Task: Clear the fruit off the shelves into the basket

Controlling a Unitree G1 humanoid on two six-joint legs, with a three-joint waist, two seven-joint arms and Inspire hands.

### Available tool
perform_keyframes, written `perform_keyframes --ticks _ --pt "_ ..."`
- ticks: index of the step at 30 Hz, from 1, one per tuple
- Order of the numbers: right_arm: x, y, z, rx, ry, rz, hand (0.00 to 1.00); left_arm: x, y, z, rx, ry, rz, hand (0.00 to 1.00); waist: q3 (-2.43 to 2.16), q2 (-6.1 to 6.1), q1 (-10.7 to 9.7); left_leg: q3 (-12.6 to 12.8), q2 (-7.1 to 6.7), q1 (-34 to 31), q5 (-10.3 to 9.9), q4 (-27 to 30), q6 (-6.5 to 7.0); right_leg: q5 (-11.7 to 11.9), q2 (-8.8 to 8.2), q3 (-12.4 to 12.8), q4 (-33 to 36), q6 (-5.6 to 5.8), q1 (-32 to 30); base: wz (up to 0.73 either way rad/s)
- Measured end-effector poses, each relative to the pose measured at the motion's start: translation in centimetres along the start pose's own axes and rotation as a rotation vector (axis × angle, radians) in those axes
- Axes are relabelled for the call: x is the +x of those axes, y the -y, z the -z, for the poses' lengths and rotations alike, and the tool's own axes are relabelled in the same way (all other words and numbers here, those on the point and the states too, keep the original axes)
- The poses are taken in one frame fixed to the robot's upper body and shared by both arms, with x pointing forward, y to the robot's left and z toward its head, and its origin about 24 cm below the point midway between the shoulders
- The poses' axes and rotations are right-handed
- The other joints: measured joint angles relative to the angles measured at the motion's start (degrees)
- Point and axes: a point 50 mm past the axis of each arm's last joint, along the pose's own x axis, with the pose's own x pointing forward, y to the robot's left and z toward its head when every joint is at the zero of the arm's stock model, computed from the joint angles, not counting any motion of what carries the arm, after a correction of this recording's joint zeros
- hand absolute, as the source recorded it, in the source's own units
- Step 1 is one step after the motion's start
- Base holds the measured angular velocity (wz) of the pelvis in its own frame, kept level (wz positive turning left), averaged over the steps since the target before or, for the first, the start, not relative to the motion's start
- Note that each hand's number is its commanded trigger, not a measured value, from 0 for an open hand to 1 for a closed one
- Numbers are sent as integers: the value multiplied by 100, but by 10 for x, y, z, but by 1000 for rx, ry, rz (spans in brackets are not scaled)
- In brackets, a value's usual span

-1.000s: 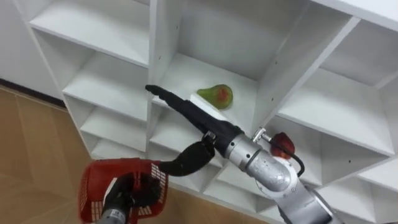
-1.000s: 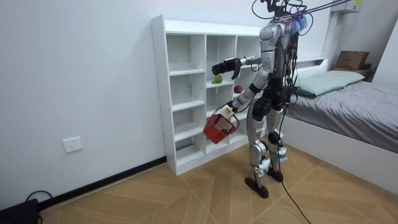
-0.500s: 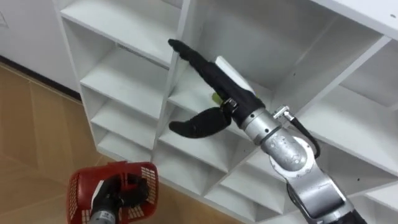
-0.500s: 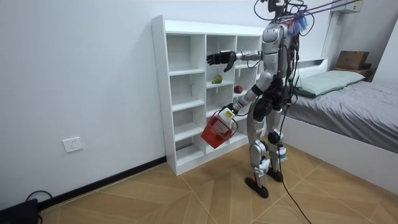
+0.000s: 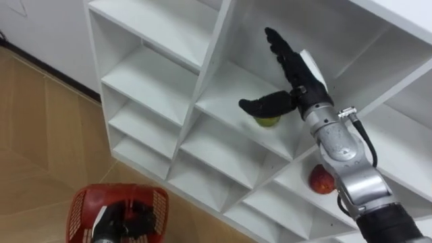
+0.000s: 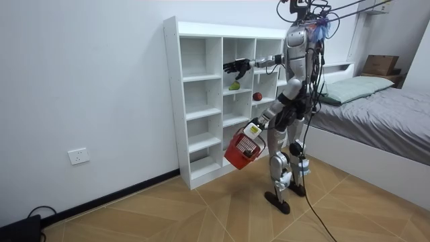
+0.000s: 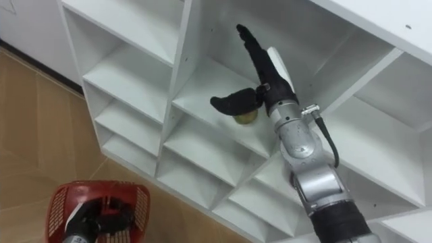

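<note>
The right hand reaches into a closet compartment, fingers straight and thumb spread, holding nothing, close over the green fruit on the shelf. It should probably lower and wrap the fruit squarely so it cannot roll back. The left hand grips the red basket below.

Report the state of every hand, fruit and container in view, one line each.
closet: open-fronted, no doors.
green fruit: lying on a middle shelf, not grasped.
red fruit: lying on a lower shelf to the right, untouched.
red basket: off the floor, carried by its handle.
right hand: open, fingers straight, thumb over the green fruit.
left hand: shut on the red basket's handle.
</note>
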Motion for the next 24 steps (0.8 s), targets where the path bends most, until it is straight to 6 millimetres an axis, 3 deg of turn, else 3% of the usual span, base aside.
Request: perform_keyframes --ticks 4,11,15,24 --pt "2 6 8 3 -37 39 0 -1 1 5 8 -30 34 100 31 40 -5 -76 -35 -186 -7 139 -12 0 -7 -68 -8 0 -104 7" --pt "7 19 20 0 -107 123 0 -1 3 3 7 -27 50 100 34 47 14 -113 -78 -439 -8 272 -11 0 -32 -166 -1 0 -291 4" --pt "10 22 26 -1 -139 136 0 -1 6 -4 12 1 68 100 79 140 11 -140 -97 -493 -29 366 -10 0 -39 -183 72 0 -303 5" --pt "12 27 42 -17 -231 147 0 -1 9 -5 45 8 94 100 54 344 171 -105 -108 -715 -6 466 -40 -1 -50 -154 101 -1 -498 -3"
